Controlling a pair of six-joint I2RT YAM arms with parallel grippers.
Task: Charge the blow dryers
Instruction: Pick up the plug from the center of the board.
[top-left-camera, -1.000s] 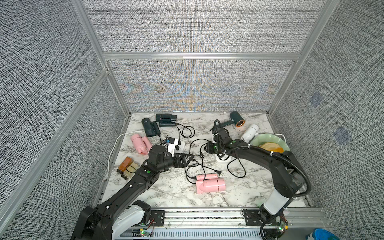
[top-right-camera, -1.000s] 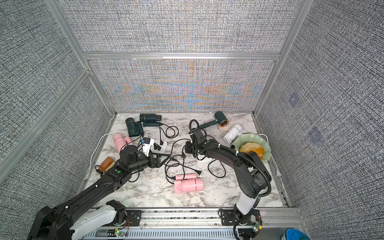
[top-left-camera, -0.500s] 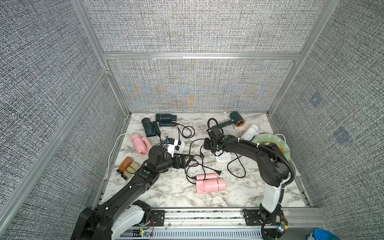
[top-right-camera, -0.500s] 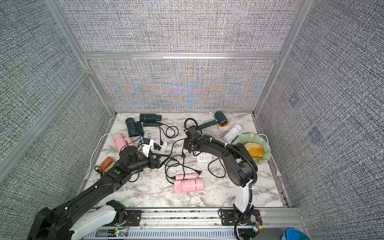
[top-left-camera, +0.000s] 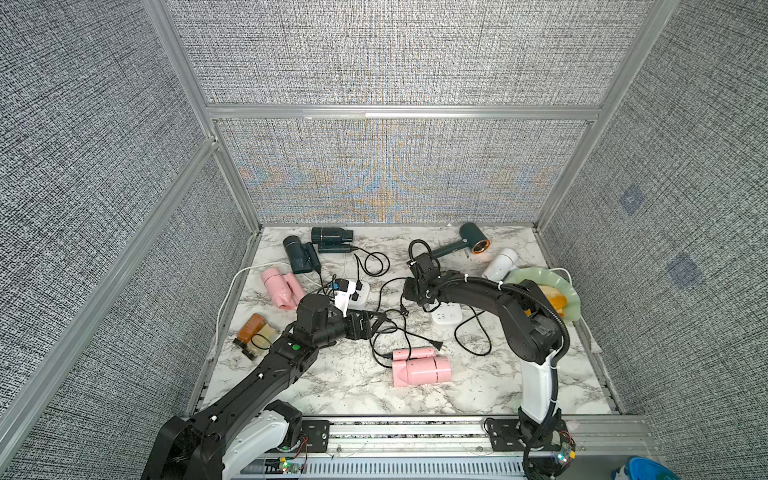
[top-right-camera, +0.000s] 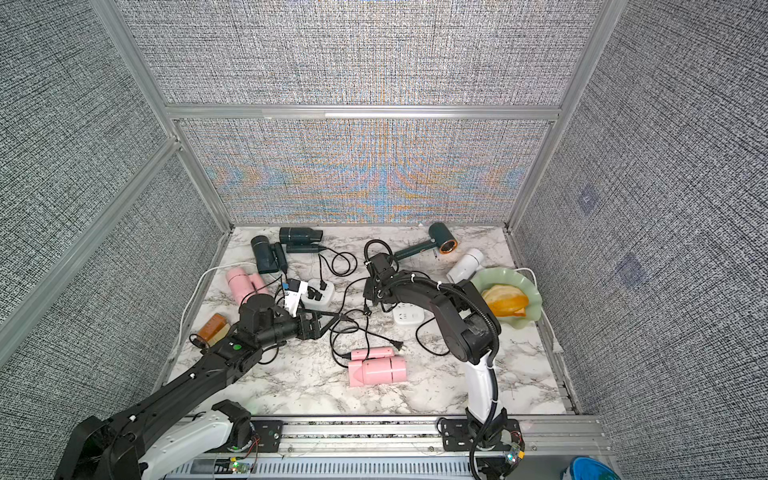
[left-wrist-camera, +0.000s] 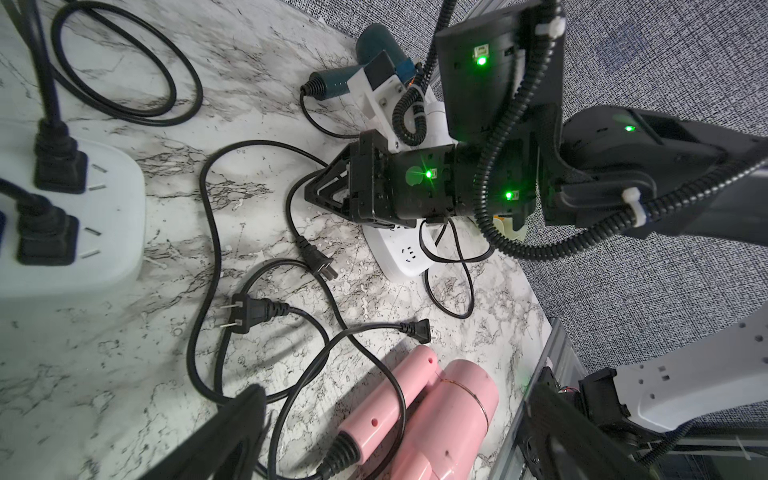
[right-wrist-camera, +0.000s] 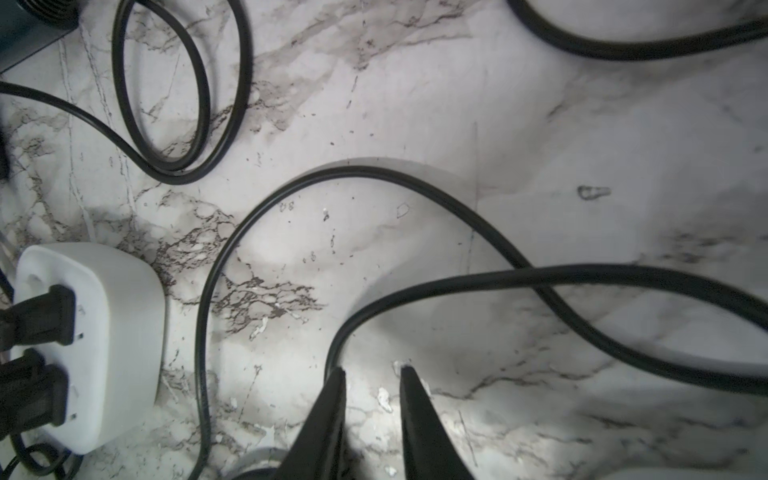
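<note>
Several blow dryers lie on the marble table: two dark teal ones (top-left-camera: 299, 255) (top-left-camera: 330, 235), a pink one (top-left-camera: 280, 286) at the left, a pink one (top-left-camera: 422, 370) in front, a green copper-ringed one (top-left-camera: 473, 243) and a white one (top-left-camera: 500, 264). My left gripper (top-left-camera: 374, 328) stands wide open and empty over tangled black cords, short of the front pink dryer (left-wrist-camera: 419, 411). My right gripper (top-left-camera: 409, 291) hangs low over the table, jaws a narrow gap apart (right-wrist-camera: 372, 370) with bare marble between them. A black cord (right-wrist-camera: 415, 286) runs down behind one fingertip (right-wrist-camera: 338, 374).
One white power strip (top-left-camera: 359, 293) holds several black plugs. Another power strip (top-left-camera: 446, 313) lies partly under the right arm. Three loose plugs (left-wrist-camera: 243, 311) (left-wrist-camera: 320, 262) (left-wrist-camera: 417, 330) lie among the cords. An amber bottle (top-left-camera: 249, 328) is at the left, a green plate (top-left-camera: 571, 299) at the right.
The right gripper has shifted left, off the nearer power strip, and its jaws have narrowed a little. The left arm has not moved.
</note>
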